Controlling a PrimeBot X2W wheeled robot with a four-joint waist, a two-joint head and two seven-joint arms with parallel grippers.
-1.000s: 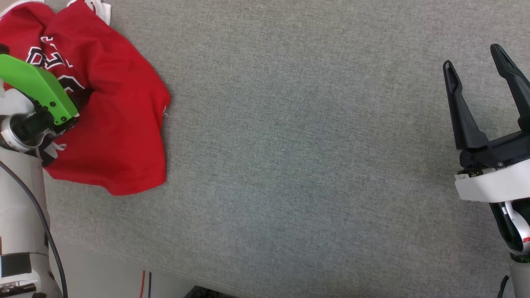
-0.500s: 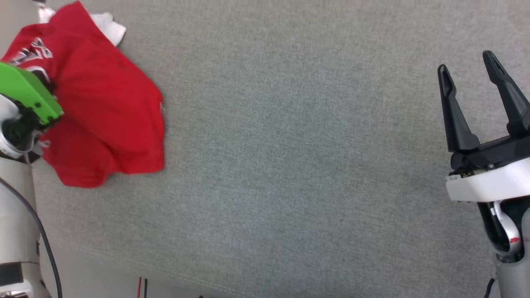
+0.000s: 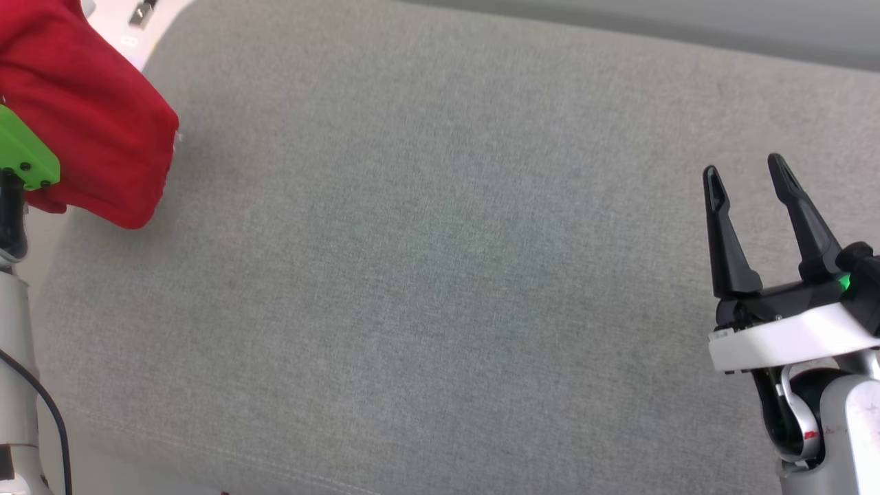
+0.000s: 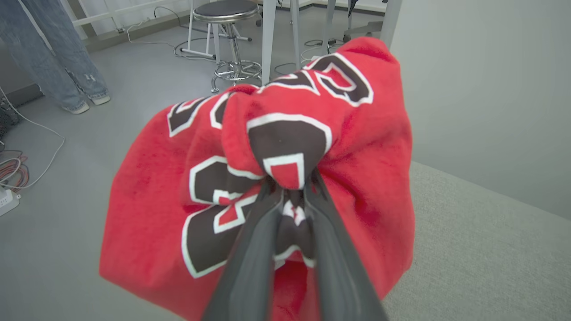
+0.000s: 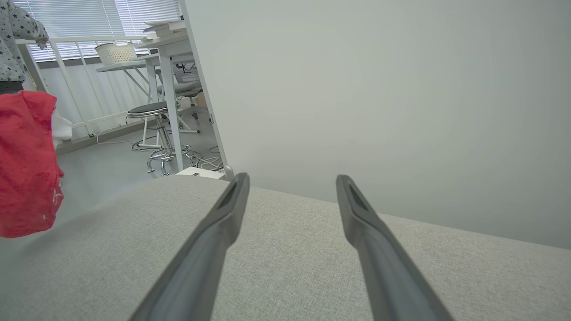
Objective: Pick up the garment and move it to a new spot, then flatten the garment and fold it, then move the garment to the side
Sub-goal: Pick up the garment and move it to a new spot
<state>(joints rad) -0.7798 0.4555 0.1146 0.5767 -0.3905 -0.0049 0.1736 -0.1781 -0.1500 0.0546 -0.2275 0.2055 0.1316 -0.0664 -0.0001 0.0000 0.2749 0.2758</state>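
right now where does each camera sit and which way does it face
Head view: on the head, looking down at the grey padded surface; open right gripper lower right, left arm's green part at left edge.
Left wrist view: on the left wrist, looking along the left gripper, shut on the garment; floor and stool beyond.
Right wrist view: on the right wrist, looking across the surface at a pale wall, past its spread fingers.
Shared: all three show the garment; both wrist views the stool.
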